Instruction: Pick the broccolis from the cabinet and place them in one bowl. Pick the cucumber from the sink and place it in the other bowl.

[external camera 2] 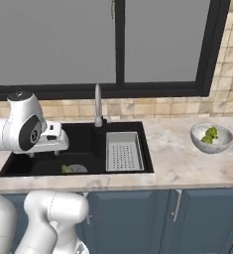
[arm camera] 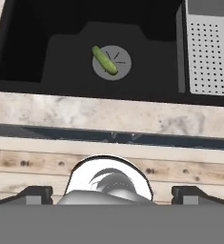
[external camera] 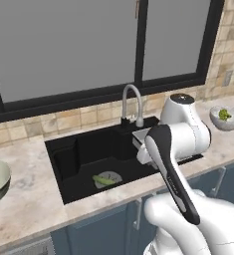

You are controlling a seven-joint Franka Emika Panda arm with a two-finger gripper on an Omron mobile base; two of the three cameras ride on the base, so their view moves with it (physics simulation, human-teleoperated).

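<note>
Cucumber (external camera: 103,180) lying across drain in black sink (external camera: 78,154); broccolis (external camera: 224,114) in whitish bowl (external camera: 227,124) far right.

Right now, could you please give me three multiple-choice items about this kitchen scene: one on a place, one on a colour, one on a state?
1. Where does the cucumber lie?
A. on the grey perforated tray
B. across the round drain in the sink
C. in a bowl on the counter

2. What colour is the basin of the sink?
A. black
B. white
C. steel grey

3. In what state is the whitish glassy bowl at the right of the counter?
A. upside down
B. holding the cucumber
C. holding yellow-green broccolis

Answers:
1. B, since the hand view shows the cucumber slanting over the drain, apart from the tray.
2. A, since both base views show a black basin set in the pale counter.
3. C, since the broccolis sit inside the upright bowl.
</note>
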